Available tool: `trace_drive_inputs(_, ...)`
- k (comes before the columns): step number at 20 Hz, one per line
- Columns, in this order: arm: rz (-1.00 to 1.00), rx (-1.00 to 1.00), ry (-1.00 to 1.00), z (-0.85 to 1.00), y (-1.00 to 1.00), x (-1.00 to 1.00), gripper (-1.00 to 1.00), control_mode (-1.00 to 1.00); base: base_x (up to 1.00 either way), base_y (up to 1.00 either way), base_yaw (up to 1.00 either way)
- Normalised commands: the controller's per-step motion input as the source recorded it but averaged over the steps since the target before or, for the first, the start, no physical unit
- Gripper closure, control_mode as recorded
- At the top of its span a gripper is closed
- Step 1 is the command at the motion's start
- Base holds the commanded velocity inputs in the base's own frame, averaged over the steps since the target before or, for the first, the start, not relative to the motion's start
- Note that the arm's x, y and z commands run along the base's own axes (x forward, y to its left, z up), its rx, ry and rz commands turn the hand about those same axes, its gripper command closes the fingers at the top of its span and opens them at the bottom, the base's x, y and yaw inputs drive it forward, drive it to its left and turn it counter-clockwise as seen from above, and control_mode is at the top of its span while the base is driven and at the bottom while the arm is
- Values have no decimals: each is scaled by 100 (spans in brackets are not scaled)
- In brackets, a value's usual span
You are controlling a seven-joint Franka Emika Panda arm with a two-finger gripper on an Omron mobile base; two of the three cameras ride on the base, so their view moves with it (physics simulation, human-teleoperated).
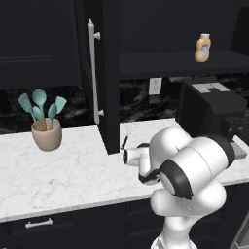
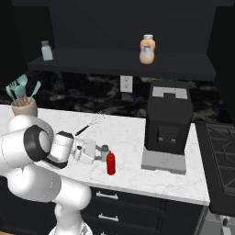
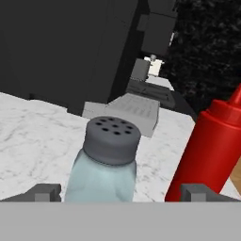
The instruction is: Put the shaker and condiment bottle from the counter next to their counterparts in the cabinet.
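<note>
The shaker (image 3: 106, 164) is seen between the gripper (image 3: 120, 192)'s spread fingertips, not yet grasped, standing on the counter (image 2: 128, 137) just left of the red condiment bottle (image 3: 212, 150). The fingers are best closed low on the glass body, with the bottle left untouched. The arm is reached forward, low and level.
</note>
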Motion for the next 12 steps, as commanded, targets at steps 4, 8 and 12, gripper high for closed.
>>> trace_drive_inputs(4, 0, 0, 0, -12, 0, 11, -100, -100, 0, 0, 0)
trace_drive_inputs(8, 0, 0, -1, -20, -17, 1, -100, -100, 0, 0, 0)
trace_drive_inputs(12, 0, 2, -2, -22, -26, 1, 100, -100, 0, 0, 0)
